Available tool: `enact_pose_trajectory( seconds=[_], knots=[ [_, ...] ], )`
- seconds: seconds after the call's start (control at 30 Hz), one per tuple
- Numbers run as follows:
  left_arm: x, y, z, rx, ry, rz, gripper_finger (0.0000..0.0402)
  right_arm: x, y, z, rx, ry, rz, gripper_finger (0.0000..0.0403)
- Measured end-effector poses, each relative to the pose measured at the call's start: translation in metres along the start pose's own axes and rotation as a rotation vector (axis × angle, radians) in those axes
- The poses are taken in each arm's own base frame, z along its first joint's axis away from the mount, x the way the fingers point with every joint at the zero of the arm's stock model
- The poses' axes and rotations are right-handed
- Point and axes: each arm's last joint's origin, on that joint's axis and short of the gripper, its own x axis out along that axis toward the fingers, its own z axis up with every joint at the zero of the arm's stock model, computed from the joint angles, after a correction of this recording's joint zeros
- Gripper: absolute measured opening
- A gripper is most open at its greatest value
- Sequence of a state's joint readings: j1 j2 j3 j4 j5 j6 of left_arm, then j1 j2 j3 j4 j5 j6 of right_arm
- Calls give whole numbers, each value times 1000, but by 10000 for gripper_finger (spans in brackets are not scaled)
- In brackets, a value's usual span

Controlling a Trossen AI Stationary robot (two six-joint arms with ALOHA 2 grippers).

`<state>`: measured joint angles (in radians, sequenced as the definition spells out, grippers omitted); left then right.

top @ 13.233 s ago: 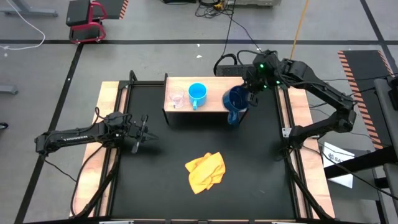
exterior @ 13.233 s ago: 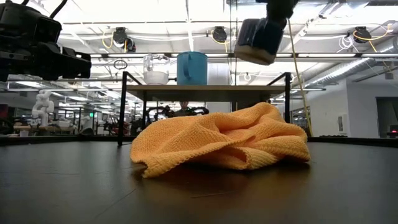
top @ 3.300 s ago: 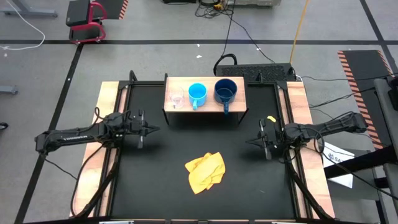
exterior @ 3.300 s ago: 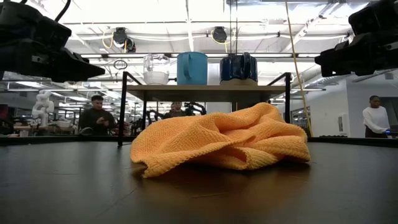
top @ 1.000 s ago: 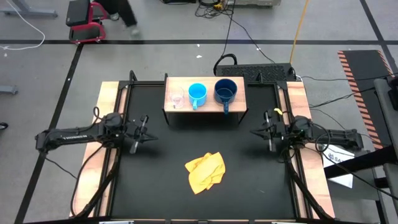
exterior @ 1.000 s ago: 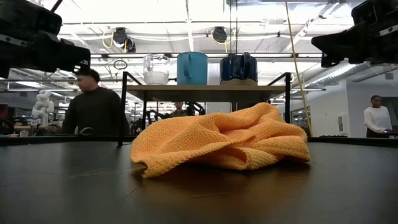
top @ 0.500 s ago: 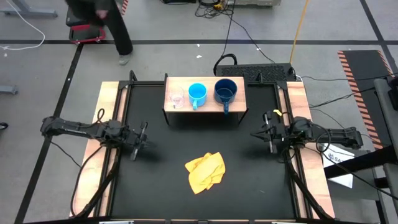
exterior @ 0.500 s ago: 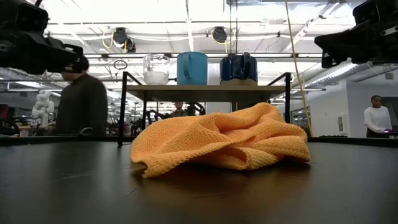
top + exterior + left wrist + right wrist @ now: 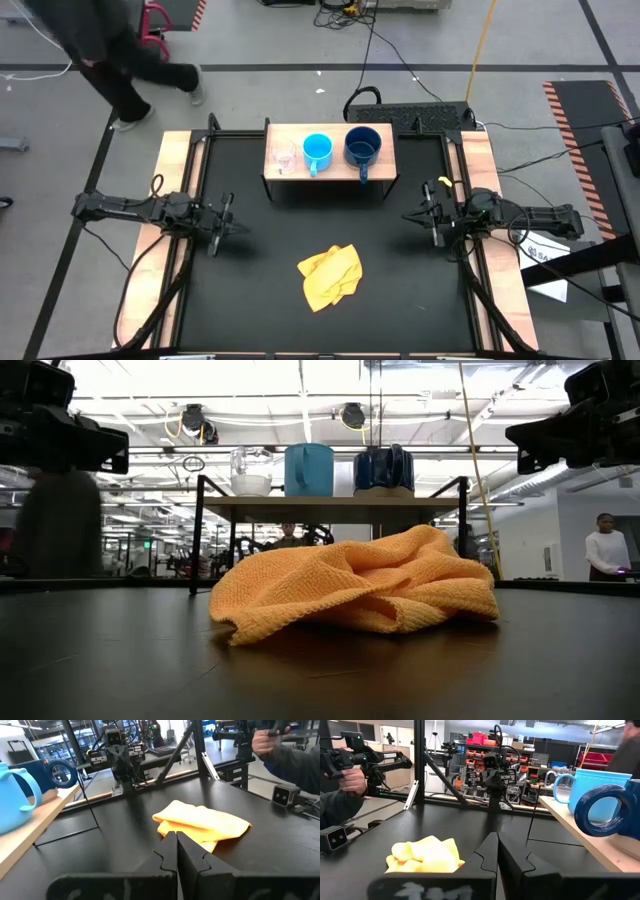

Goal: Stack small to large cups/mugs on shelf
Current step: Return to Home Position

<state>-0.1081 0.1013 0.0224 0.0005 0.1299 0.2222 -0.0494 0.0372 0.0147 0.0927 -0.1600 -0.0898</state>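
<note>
tabletop shelf (image 9: 338, 170) with three cups (image 9: 317, 150) in a row, both arms' jaws closed

Black table (image 9: 400, 285) holds shelf (image 9: 335, 171) and yellow cloth (image 9: 330, 275).

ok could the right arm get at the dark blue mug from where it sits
Probably yes: the right end effector is shut and empty near the table's right side, and the dark blue mug stands at the shelf's right end, nothing between.
</note>
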Motion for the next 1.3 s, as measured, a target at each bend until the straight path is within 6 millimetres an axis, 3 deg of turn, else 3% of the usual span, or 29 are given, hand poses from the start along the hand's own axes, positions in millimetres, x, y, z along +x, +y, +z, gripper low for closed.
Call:
enact_pose_trajectory(
  seconds=[0.7, 1.07, 1.3],
  knots=[
    [0, 0, 0, -41, 0, -5, 22, 0, 0, 0, 26, 3, 3, 0],
    [0, 0, 0, -41, 1, 0, 3, 0, 0, -1, -3, 12, 3, 0],
    [0, 0, 0, -43, 1, 0, 27, 0, 0, -4, 55, 36, 4, 0]
  ],
)
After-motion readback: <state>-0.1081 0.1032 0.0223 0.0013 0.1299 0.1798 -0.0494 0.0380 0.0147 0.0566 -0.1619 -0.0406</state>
